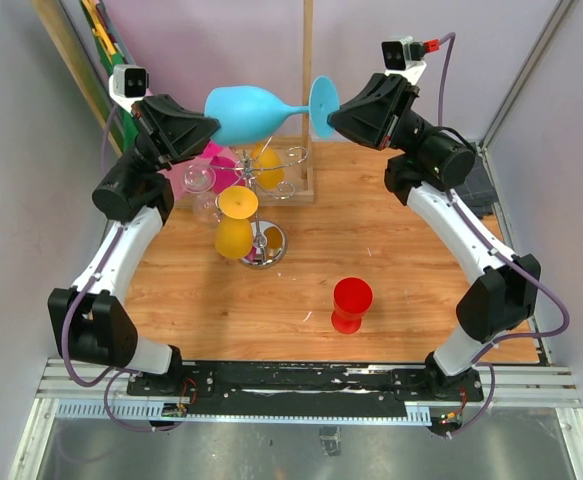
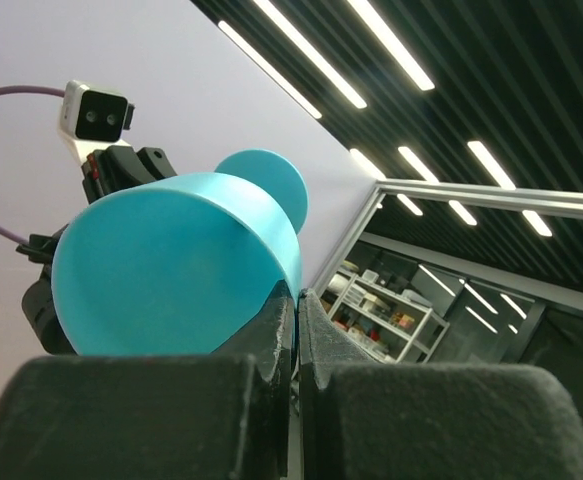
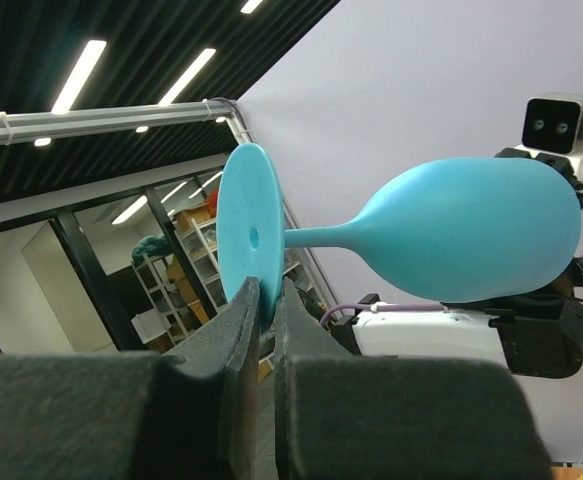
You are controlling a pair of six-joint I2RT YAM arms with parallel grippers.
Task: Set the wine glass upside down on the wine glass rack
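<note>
Top external view: the wine glass (image 1: 243, 113) lies sideways aloft near the wine glass rack (image 1: 269, 240). My left end effector (image 1: 209, 128) is clenched on its bowl rim and my right end effector (image 1: 331, 118) pinches its foot. Mismatched pulls could slip it loose.

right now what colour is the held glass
The wine glass is turquoise; best in right wrist view.

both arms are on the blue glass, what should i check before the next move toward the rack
1. Left gripper jaws shut on the bowl rim of the turquoise plastic wine glass: ok.
2. Right gripper jaws shut on the glass's round foot: ok.
3. Glass turned upside down: not ok, it lies sideways in the air.
4. Free arm on the silver wire rack: cannot tell; a yellow plastic glass and a pink plastic glass crowd it.
5. Red plastic glass apart from the rack: ok.
</note>
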